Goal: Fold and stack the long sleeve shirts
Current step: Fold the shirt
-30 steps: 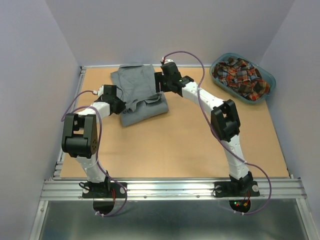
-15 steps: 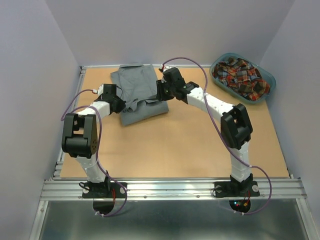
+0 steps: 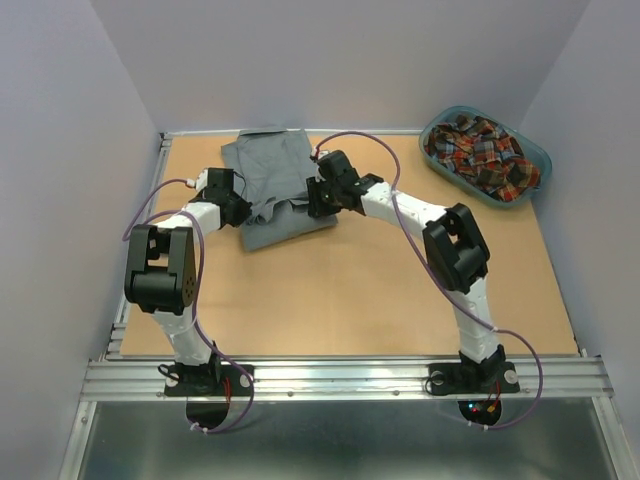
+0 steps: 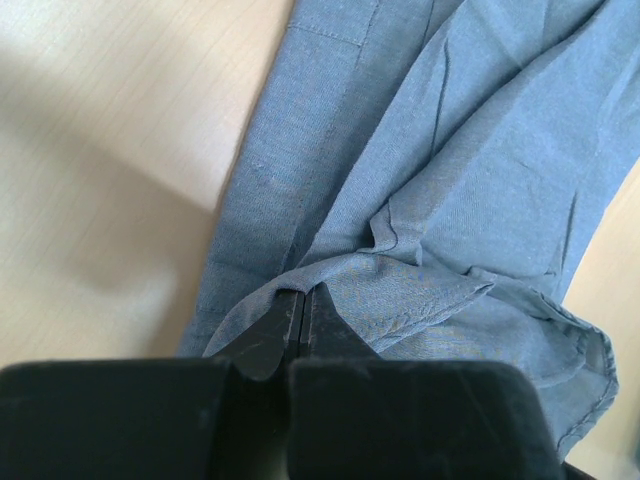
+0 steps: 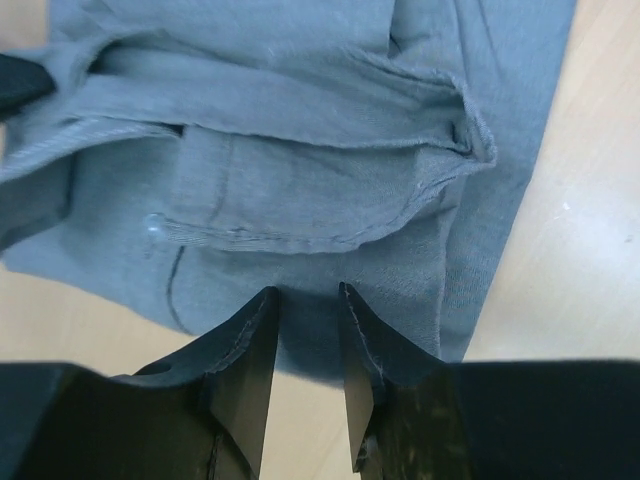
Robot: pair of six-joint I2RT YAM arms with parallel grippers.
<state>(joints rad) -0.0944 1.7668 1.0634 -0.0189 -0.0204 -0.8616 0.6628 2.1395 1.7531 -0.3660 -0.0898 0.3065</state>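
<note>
Tan table (image 3: 350, 300), seemingly plain grey shirt (image 3: 270, 185)

A tan wooden table (image 3: 350, 290) is taking up most of the small booth I am looking into. Plain walls of a pale lavender-grey are closing it in on three sides. The back wall (image 3: 340, 60) is rising behind the table's far edge, while the left wall (image 3: 60, 200) and the right wall (image 3: 600, 150) are running along its sides. A ribbed aluminium rail (image 3: 340, 378) is stretching along the table's near edge, and a dull metal sheet (image 3: 340, 440) is lying just in front of that. Soft, even light is falling on the table, throwing only faint shadows on the wood.
</note>
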